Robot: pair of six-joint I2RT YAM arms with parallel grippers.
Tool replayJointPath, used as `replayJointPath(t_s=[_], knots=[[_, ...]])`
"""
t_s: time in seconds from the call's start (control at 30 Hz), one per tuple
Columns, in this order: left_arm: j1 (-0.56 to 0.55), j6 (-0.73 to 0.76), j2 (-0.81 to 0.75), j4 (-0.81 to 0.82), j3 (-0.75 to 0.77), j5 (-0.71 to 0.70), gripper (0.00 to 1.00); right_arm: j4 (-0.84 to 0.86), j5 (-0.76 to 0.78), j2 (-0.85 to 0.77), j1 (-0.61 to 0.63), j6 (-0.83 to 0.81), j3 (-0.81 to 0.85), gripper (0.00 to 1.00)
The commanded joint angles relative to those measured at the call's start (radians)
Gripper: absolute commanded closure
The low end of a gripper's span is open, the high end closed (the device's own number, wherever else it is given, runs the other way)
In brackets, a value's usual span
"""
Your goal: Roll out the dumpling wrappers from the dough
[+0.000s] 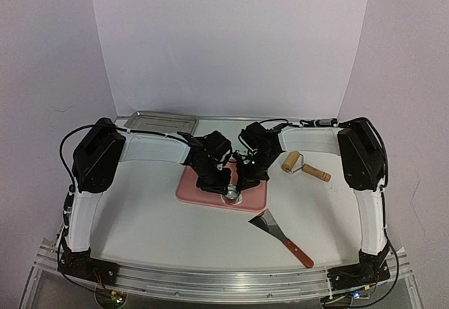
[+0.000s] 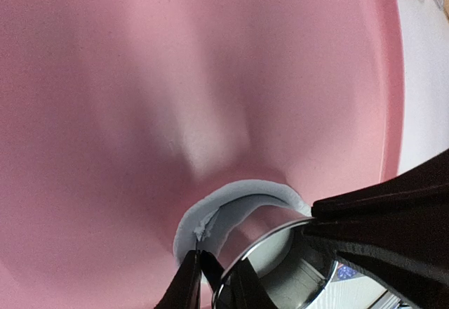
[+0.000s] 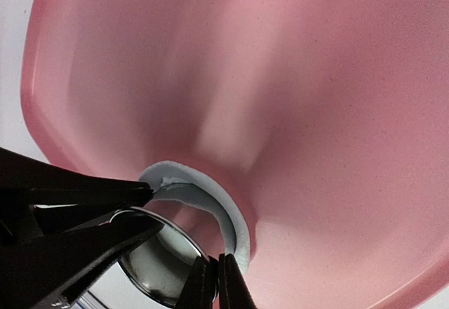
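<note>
The left end effector and right end effector, fingers pressed together, each pinch the rim of the ring cutter over a curved dough strip on the pink board. The ring cutter sits between them. I cannot tell whether a wrapper lies inside it.

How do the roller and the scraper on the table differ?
The roller has a pale wooden drum and handle; the scraper has a flat metal blade and a reddish-brown handle. The roller lies farther back than the scraper. Both lie on the table, off the pink board.
</note>
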Motion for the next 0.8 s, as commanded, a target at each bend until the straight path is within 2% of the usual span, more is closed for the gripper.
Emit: replayJointPath(t_s=[0.0, 0.17, 0.37, 0.53, 0.77], knots=[[-0.044, 0.051, 0.064, -0.119, 0.092, 0.067, 0.81, -0.115, 0.195, -0.004, 0.006, 0.014, -0.022, 0.92], [-0.044, 0.039, 0.036, -0.14, 0.124, 0.046, 0.72, -0.133, 0.181, -0.05, 0.005, 0.019, 0.023, 0.86], [-0.044, 0.013, -0.04, -0.131, 0.088, 0.018, 0.58, -0.142, 0.177, -0.048, 0.005, 0.011, 0.037, 0.84], [-0.044, 0.004, -0.126, -0.118, 0.022, 0.0, 0.4, -0.147, 0.179, -0.022, 0.006, 0.002, 0.056, 0.84], [-0.044, -0.003, -0.267, -0.052, -0.116, 0.0, 0.19, -0.147, 0.198, 0.009, 0.015, -0.014, 0.071, 0.84]])
